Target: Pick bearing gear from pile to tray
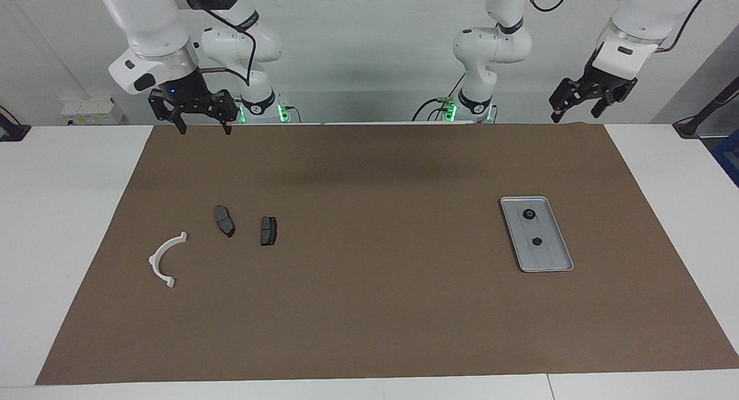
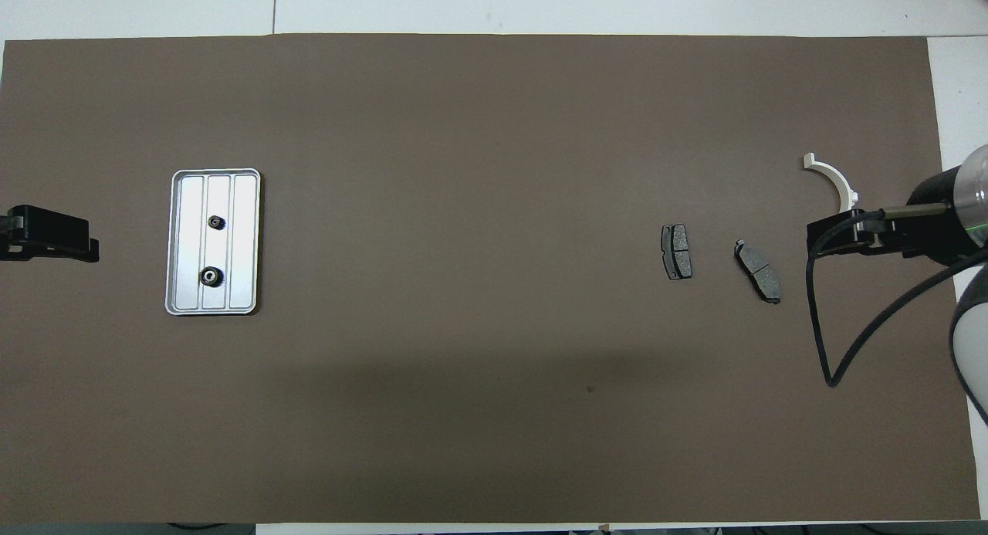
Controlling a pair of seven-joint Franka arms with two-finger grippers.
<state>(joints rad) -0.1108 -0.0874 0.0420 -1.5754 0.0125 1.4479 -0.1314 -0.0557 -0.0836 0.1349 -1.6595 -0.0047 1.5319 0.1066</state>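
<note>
While the right tool (image 1: pixel 205 126) hangs wide open and empty over the mat's (image 1: pixel 369 307) edge, the pile (image 1: pixel 222 238) sits toward its end from the tray (image 1: pixel 554 261). Both black gears (image 1: pixel 528 214) lie in the tray, and the left tool (image 1: pixel 580 108) hangs open up beside it.

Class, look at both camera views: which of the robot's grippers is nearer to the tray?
Left. The left gripper hangs raised at the tray's end of the table; the right gripper hangs at the other end, near the brake pads.

Two black gears (image 1: pixel 532 227) in the tray (image 1: pixel 562 260), both grippers raised, fingers apart, nothing held.
</note>
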